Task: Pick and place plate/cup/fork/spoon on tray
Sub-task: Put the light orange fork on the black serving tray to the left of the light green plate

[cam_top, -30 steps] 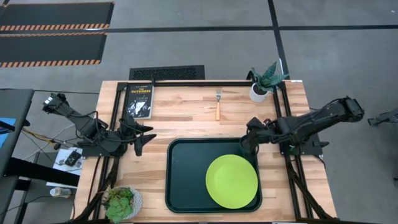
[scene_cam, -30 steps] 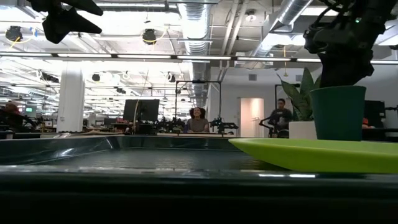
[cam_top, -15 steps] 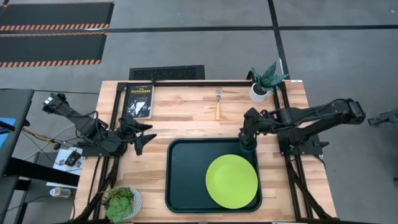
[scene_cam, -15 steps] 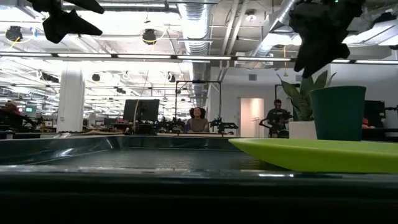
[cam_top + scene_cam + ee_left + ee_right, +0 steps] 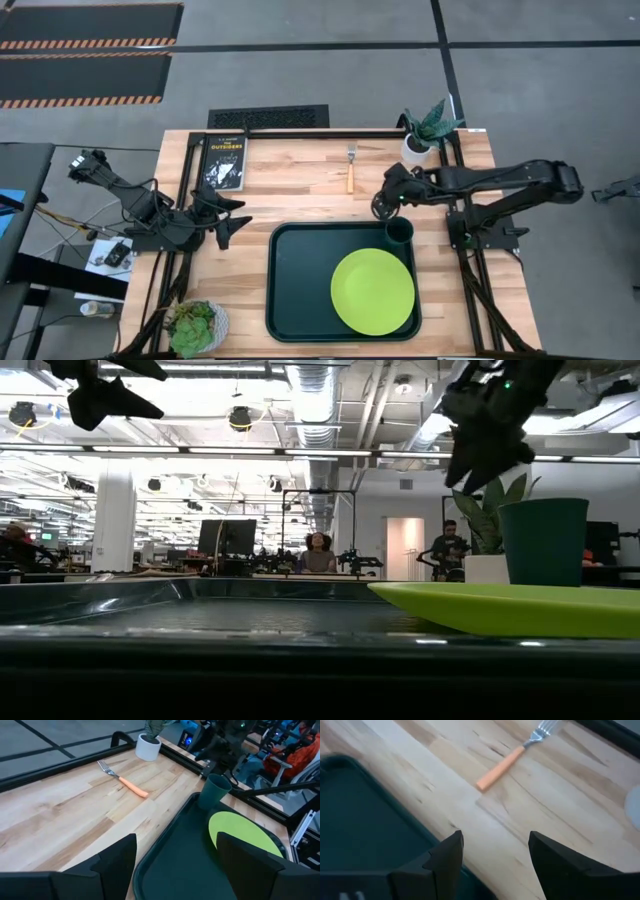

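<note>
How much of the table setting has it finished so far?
The plate and the cup already sit on the tray. The right gripper hangs open and empty above the table, between cup and fork. The fork lies untouched on the wood. No spoon shows. The left gripper waits open beside the tray.

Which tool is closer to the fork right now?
Right. The right tool hangs open just beside the fork's handle end, near the tray rim. The left tool waits open at the table's left edge.
</note>
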Tool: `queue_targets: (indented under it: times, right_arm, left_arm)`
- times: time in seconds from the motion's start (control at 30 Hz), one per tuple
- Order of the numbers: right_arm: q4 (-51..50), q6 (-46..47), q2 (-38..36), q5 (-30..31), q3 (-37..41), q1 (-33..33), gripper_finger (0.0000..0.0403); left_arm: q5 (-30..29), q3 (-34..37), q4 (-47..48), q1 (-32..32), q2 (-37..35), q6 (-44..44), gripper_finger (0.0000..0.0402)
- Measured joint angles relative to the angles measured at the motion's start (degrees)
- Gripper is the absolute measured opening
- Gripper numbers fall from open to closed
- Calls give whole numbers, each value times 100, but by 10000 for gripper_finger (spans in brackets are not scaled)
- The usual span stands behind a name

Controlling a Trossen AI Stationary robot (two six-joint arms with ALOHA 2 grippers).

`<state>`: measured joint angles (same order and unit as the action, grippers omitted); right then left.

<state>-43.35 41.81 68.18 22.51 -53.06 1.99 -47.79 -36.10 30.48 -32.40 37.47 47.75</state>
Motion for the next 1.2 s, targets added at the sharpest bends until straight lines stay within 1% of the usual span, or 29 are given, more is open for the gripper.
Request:
queue_targets:
  times: [0.23, 0.4, 0.57, 0.8, 0.9, 1.13, 1.2]
  right_arm:
    - [345, -22, 591, 4, -2, 246, 250]
    - [668, 290, 1067, -2, -2, 434, 250]
    - [1456, 610, 1697, -3, -2, 660, 250]
    - [2638, 651, 2670, -5, -38, 1060, 249]
    - [2598, 790, 3043, -1, -219, 1219, 249]
    - [2493, 740, 3759, 24, -768, 1430, 249]
    - [2319, 732, 3954, 38, -942, 1474, 249]
  left_arm:
    - [-27, 2, 5, 31, 1, 19, 263]
    - [-52, 2, 4, 106, 0, 111, 263]
    - [-55, 2, 9, 111, 0, 116, 263]
    - [-59, 2, 66, 111, 0, 118, 263]
    - [-60, 2, 85, 111, 0, 123, 263]
    - [-90, 2, 148, 111, 0, 140, 263]
    - [-87, 2, 166, 111, 1, 142, 263]
